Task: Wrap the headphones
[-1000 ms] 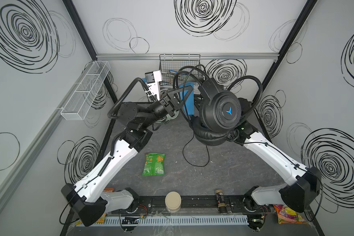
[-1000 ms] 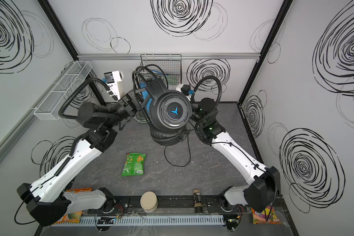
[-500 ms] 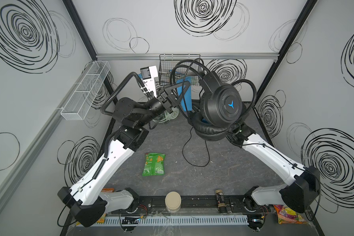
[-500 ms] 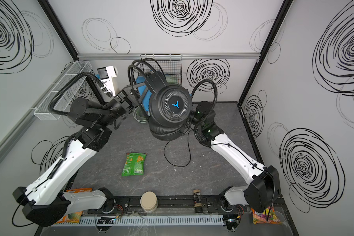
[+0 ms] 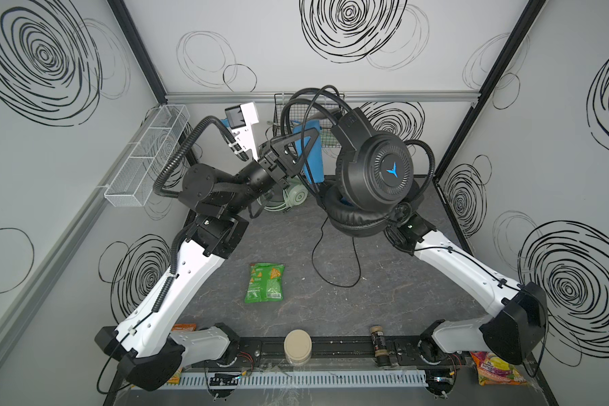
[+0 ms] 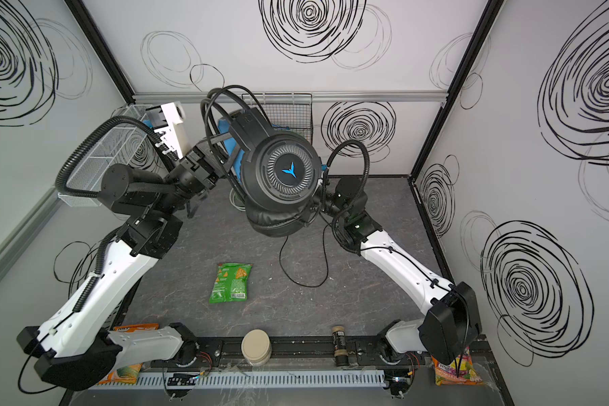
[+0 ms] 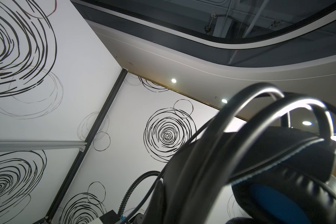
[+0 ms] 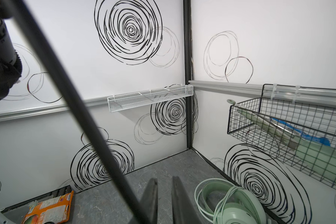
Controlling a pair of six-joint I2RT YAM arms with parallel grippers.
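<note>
Both top views: black headphones (image 5: 377, 172) ride above my right end effector (image 8: 164, 180), jaws slightly apart. Left end effector (image 5: 305, 147) pinches their headband.

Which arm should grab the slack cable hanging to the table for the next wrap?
Right. The right gripper shows a narrow, empty gap and its arm is nearest the slack cable. The left gripper is shut at the loops on the black headphones, so probably committed.

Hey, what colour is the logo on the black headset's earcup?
Bright blue logo on the black headset; clearest in a top view.
</note>
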